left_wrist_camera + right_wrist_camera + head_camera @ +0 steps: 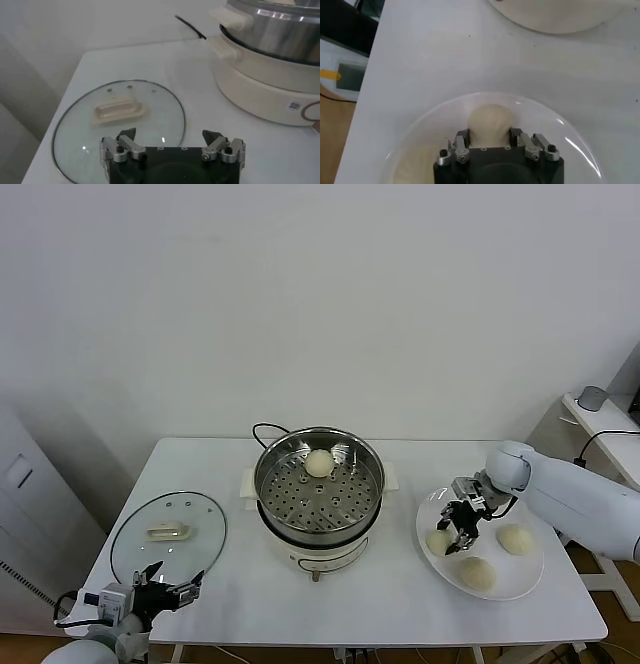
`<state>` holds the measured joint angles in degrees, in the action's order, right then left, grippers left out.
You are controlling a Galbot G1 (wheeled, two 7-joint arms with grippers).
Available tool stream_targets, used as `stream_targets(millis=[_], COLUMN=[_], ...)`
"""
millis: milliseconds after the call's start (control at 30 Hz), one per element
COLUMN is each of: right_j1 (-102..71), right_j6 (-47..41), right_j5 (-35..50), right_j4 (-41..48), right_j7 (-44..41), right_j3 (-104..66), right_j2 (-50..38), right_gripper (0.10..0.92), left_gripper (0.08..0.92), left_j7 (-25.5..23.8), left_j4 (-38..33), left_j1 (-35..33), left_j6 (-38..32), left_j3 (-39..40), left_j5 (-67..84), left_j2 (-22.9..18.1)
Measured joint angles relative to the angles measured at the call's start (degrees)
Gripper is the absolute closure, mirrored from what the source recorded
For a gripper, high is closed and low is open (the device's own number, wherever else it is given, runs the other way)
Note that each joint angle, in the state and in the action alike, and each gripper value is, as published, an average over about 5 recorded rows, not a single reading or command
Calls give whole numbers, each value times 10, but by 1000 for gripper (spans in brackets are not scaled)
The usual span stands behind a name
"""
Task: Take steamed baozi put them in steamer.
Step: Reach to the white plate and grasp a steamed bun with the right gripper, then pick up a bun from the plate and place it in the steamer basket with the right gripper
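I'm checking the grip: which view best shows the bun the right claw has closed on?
The right wrist view: the bun sits squarely between the right claw fingers. The head view shows it small, partly hidden. The left wrist view misses it.

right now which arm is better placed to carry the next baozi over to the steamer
Right. The right pincer is shut on a baozi on the white plate, beside the steamer. The left pincer hangs open near the table's front corner by the glass lid, far from the plate.
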<state>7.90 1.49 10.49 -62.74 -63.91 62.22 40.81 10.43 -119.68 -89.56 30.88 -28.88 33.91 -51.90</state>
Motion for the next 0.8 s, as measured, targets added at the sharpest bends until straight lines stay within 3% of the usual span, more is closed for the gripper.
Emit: stream_targets(millis=[467,800], right_j1=[169,310], right_j6=[-30,-93], right_j5=[96,209], right_j4=[-71,-140], right_j7=[-41,-24], right_j3=[85,137], right_j2=[-38,-13], right_gripper=[541,541], left_gripper=[177,177], left_j7=[5,7], left_j4=[-6,-9], left_j1=[-1,-1], left_j6=[6,7], left_j3=[-2,-1], left_j5=[-2,-3], left_j2=[2,2])
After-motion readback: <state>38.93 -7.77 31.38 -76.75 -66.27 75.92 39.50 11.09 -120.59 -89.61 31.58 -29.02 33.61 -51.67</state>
